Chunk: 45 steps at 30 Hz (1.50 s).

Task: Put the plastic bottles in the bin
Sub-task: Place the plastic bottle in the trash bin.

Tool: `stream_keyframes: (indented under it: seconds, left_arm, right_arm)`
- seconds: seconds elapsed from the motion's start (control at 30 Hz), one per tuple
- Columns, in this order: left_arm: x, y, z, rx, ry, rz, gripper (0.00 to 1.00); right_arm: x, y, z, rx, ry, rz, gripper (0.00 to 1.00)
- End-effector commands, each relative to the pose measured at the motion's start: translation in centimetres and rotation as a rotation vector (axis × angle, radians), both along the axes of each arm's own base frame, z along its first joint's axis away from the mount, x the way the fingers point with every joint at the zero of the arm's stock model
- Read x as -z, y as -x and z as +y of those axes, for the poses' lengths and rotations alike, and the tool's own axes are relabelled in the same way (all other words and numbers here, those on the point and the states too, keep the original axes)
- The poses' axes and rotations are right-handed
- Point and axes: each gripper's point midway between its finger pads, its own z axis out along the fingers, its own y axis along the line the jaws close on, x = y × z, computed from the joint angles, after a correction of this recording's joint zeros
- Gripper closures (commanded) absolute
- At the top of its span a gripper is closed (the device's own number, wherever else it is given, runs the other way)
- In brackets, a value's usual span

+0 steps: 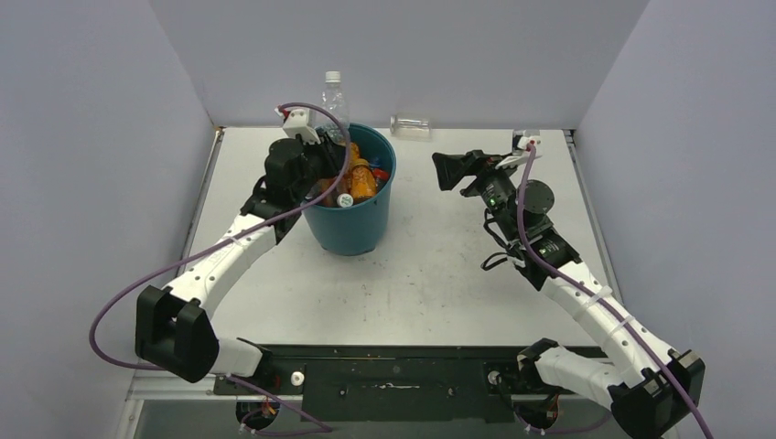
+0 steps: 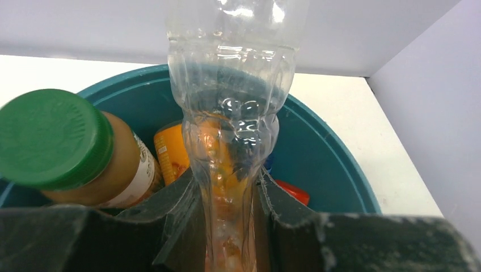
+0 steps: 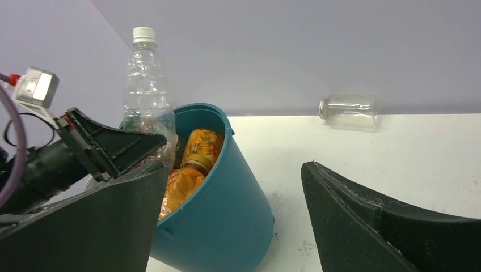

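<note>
The left jaws pinch a clear bottle [image 2: 230, 113] upright over the rim of the bin [image 1: 357, 229], the dropping step in hand, so next they likely need only part, while the right jaws gape empty right of the bin.

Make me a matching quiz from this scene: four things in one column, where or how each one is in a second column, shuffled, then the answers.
Things:
1. tall clear bottle
2. small clear bottle
3. green-capped bottle
4. right gripper

Place or state:
A. open, holding nothing
B. lying on its side at the far edge of the table
C. resting in the bin
D. pinched by the left gripper over the bin

Pairs: 1-D, 2-B, 3-C, 4-A.
</note>
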Motion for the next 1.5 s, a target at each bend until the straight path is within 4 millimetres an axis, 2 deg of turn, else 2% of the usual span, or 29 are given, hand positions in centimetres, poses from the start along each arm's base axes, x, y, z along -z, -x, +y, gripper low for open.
stream_keyframes:
  seconds: [0.0, 0.07, 0.17, 0.33, 0.43, 0.5, 0.7, 0.8, 1.03, 1.1, 1.17, 1.23, 1.33, 1.47]
  left_arm:
    - [-6.6, 1.6, 0.8, -0.023, 0.046, -0.101, 1.00]
    - [-5.7, 2.1, 0.5, -0.007, 0.010, -0.110, 1.00]
    - [-2.2, 2.4, 0.4, 0.000, -0.002, -0.082, 1.00]
    - [1.9, 1.7, 0.0, 0.015, -0.074, 0.027, 0.98]
    - [2.0, 1.6, -0.1, 0.023, -0.085, 0.024, 0.73]
    - [1.4, 1.8, -0.1, 0.028, -0.081, 0.003, 0.62]
    - [-0.4, 2.4, 0.3, 0.030, -0.084, -0.052, 0.48]
    - [-0.4, 2.6, 0.4, 0.032, -0.091, -0.059, 0.46]
    - [-0.3, 2.8, 0.5, 0.034, -0.099, -0.059, 0.50]
    - [-0.5, 2.9, 0.5, 0.039, -0.110, -0.071, 0.54]
    - [-0.5, 2.8, 0.5, 0.049, -0.130, -0.075, 0.65]
    - [-0.4, 2.7, 0.4, 0.055, -0.155, -0.067, 0.81]
    - [-0.5, 2.9, 0.3, 0.069, -0.159, -0.071, 0.99]
    - [-2.1, 3.7, 0.1, 0.083, -0.127, -0.127, 1.00]
  right_arm:
    - [-1.4, -0.5, 0.3, 0.001, -0.045, -0.050, 0.10]
    - [-0.9, -0.8, 0.6, -0.002, -0.053, -0.043, 0.10]
    - [-0.1, -1.5, 1.0, -0.003, -0.055, -0.027, 0.10]
    - [0.3, -1.8, 2.5, -0.063, -0.055, -0.006, 0.10]
    - [0.1, -1.8, 2.7, -0.070, -0.060, -0.008, 0.10]
    - [0.0, -1.8, 2.5, -0.065, -0.057, -0.010, 0.10]
    - [0.0, -2.0, 2.4, -0.053, -0.044, -0.011, 0.10]
    - [0.1, -2.1, 2.5, -0.056, -0.046, -0.008, 0.10]
    - [0.0, -2.0, 2.5, -0.059, -0.050, -0.008, 0.10]
    - [0.1, -1.9, 2.5, -0.058, -0.048, -0.008, 0.10]
    - [0.0, -1.8, 2.4, -0.056, -0.045, -0.009, 0.10]
    - [0.0, -1.8, 2.3, -0.053, -0.041, -0.010, 0.10]
    - [-0.1, -1.7, 2.1, -0.048, -0.041, -0.013, 0.10]
    - [-0.1, -1.6, 2.0, -0.046, -0.042, -0.013, 0.10]
